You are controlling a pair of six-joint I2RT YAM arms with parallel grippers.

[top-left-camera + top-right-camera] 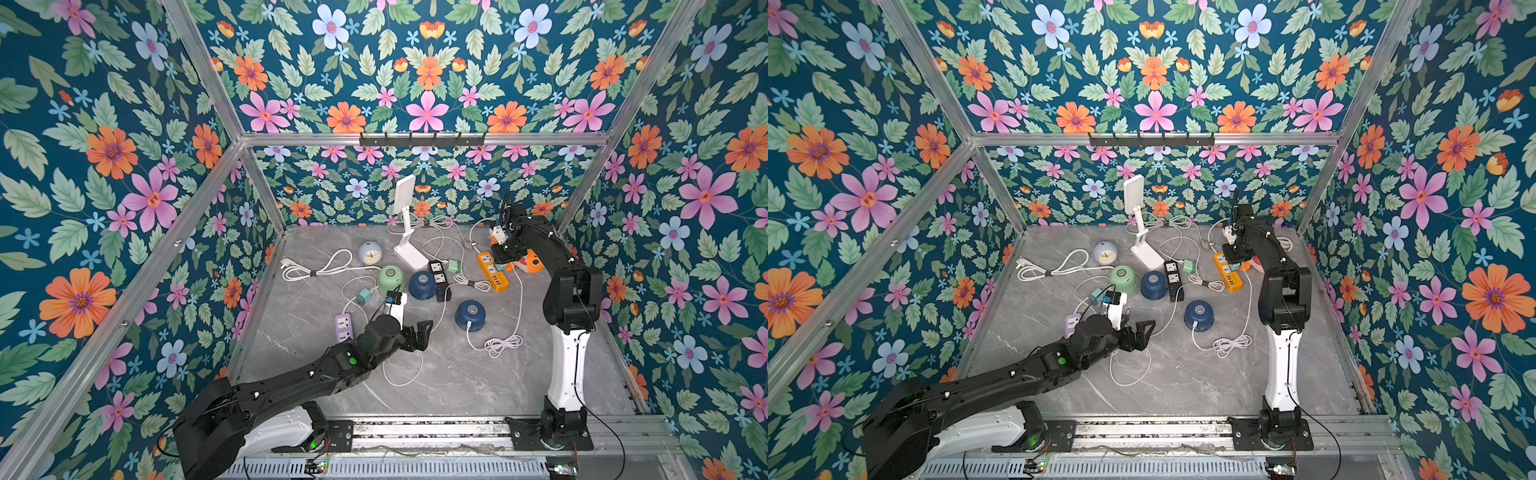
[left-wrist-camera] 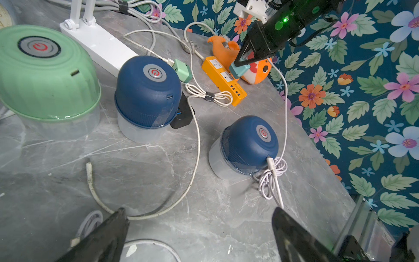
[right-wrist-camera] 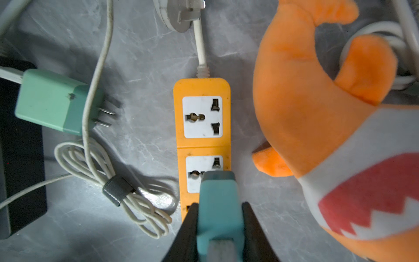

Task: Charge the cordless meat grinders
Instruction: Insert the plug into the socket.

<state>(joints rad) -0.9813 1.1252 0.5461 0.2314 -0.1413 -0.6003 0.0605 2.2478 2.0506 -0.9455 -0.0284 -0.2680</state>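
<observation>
Cable [image 2: 272, 166] in nearer navy grinder [image 2: 247, 140]; teal adapter [image 3: 218, 204] at orange strip [image 3: 201, 87]

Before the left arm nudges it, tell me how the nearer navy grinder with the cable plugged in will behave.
The nearer navy grinder will probably slide rather than roll, since it stands on a flat clear base. Its dome looks wider than that base, so a high push may tip it. The plugged white cable would likely drag along.

The teal adapter [image 3: 218, 204] I hold hides its prongs and half the lower socket of the orange strip [image 3: 201, 88]; my left arm [image 1: 316, 374] covers part of the purple strip [image 1: 343, 326]; the pale green grinder [image 2: 45, 74] runs off frame.
</observation>
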